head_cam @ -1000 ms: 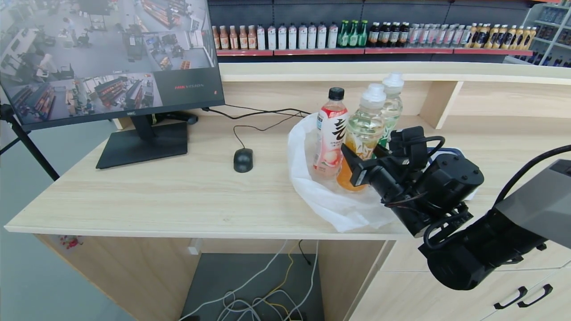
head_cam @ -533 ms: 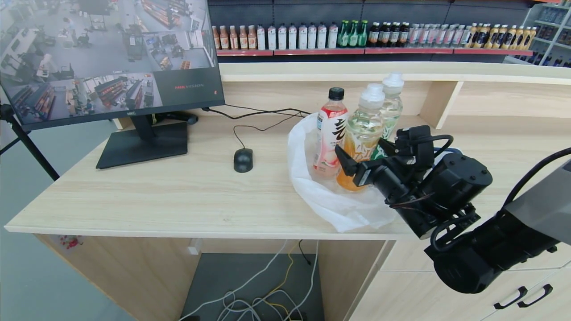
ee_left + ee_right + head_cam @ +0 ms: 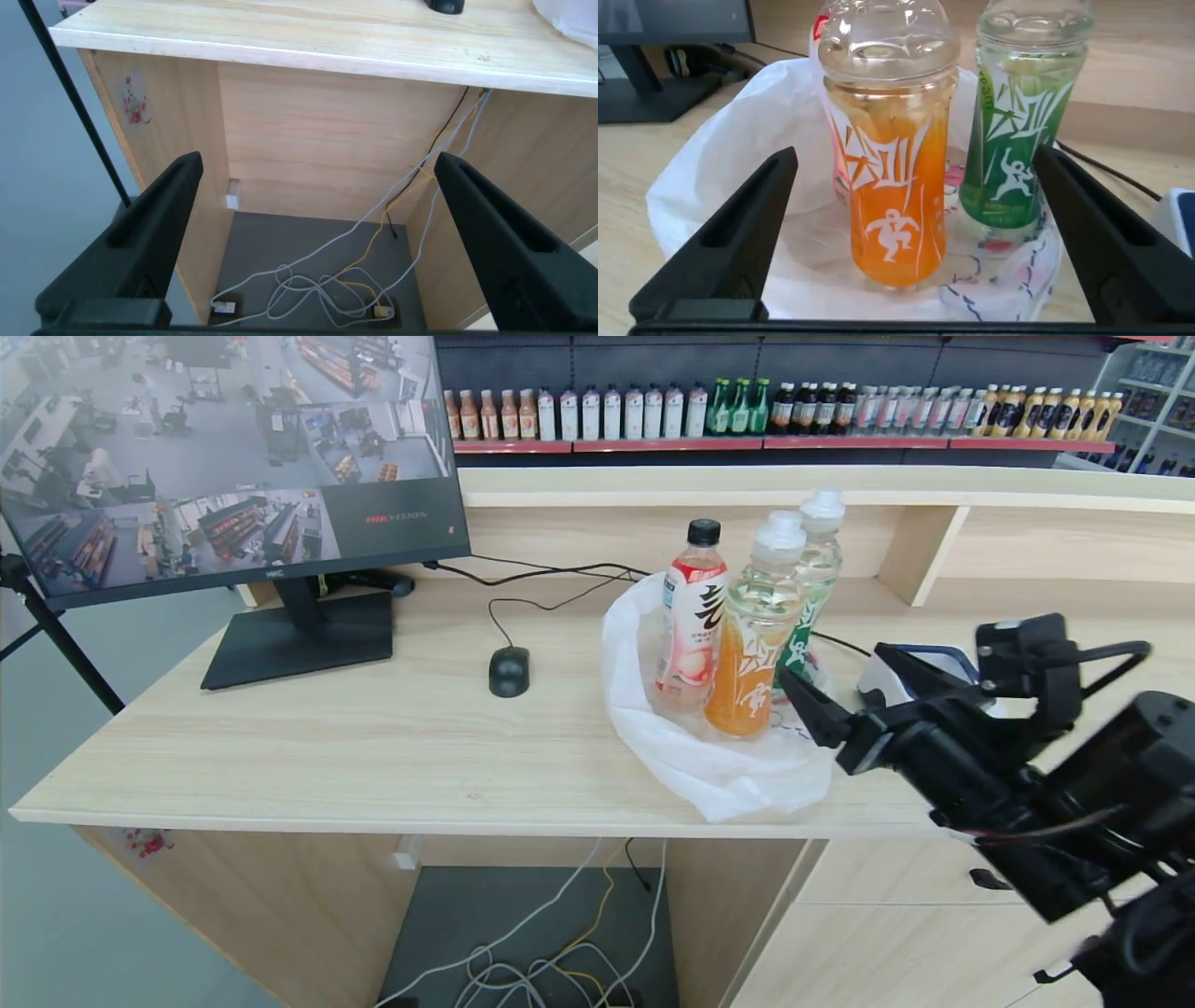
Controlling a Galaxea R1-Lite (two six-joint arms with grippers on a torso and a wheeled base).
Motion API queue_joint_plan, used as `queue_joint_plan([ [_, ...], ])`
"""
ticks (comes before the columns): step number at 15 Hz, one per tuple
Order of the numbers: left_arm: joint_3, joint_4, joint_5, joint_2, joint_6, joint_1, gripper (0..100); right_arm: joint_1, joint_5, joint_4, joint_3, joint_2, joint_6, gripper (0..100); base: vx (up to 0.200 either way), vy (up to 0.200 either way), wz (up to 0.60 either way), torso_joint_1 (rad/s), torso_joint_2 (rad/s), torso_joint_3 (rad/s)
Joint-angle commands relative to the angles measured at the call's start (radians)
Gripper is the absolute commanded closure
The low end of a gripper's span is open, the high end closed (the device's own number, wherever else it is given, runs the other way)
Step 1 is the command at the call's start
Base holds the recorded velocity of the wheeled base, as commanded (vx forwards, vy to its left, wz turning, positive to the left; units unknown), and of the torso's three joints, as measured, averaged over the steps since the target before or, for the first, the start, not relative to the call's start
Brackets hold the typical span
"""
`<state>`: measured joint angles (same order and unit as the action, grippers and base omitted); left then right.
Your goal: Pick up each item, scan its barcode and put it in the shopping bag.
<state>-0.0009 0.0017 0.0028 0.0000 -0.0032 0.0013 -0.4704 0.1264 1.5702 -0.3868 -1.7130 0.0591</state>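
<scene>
Edges: the wooden counter (image 3: 327, 747) ends in a front lip just below the shopping bag (image 3: 709, 770), whose loose white plastic reaches nearly to that lip; a raised back ledge (image 3: 794, 485) and an upright divider panel (image 3: 920, 555) wall in the far side
Room: you have a wide bare stretch of counter between the computer mouse (image 3: 509, 670) and the bag; the monitor (image 3: 215, 457) stands well off to the left
Right claw: your right gripper (image 3: 836, 667) is released, fingers spread wide with nothing between them, just beside the bag's right edge and pointing at the bottles; a white device with a blue rim (image 3: 873, 683) sits right behind it
Left claw: your left gripper (image 3: 318, 159) is spread and empty, low in front of the counter, facing the leg space where loose cables (image 3: 327, 280) lie on the floor
Front item: the orange bottle (image 3: 747, 672) stands upright on the bag's spread plastic, clear above, orange below with a white figure, white cap
Back item: the green bottle (image 3: 814, 569) stands upright just behind and to the right of it, green label, white cap
Left item: the pink bottle (image 3: 691, 625) stands upright just beside the orange one, black cap, with the bag's wall rising at its left
</scene>
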Motion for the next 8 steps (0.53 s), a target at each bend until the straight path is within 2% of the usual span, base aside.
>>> queue_joint_plan([
  [1, -0.001, 0.0, 0.0, 0.0, 0.0, 0.0, 0, 0.019, 0.001, 0.001, 0.203, 0.251, 0.002, 0, 0.0, 0.0, 0.0, 0.0, 0.0, 0.0],
  [2, -0.001, 0.0, 0.0, 0.0, 0.0, 0.0, 0, 0.026, 0.001, 0.001, 0.233, 0.279, 0.002, 0, 0.0, 0.0, 0.0, 0.0, 0.0, 0.0],
  [3, -0.001, 0.001, 0.0, 0.0, 0.005, 0.0, 0, 0.05, 0.002, 0.001, 0.371, 0.381, 0.002, 0, 0.0, 0.0, 0.0, 0.0, 0.0, 0.0],
  [4, 0.001, 0.0, 0.0, 0.0, 0.005, 0.0, 0, 0.053, 0.002, 0.001, 0.387, 0.421, -0.002, 0, 0.0, 0.0, 0.0, 0.0, 0.0, 0.0],
  [8, -0.001, 0.0, 0.0, 0.0, 0.002, 0.0, 0, 0.056, 0.001, -0.289, 0.387, 0.656, 0.001, 0, 0.0, 0.0, 0.0, 0.0, 0.0, 0.0],
])
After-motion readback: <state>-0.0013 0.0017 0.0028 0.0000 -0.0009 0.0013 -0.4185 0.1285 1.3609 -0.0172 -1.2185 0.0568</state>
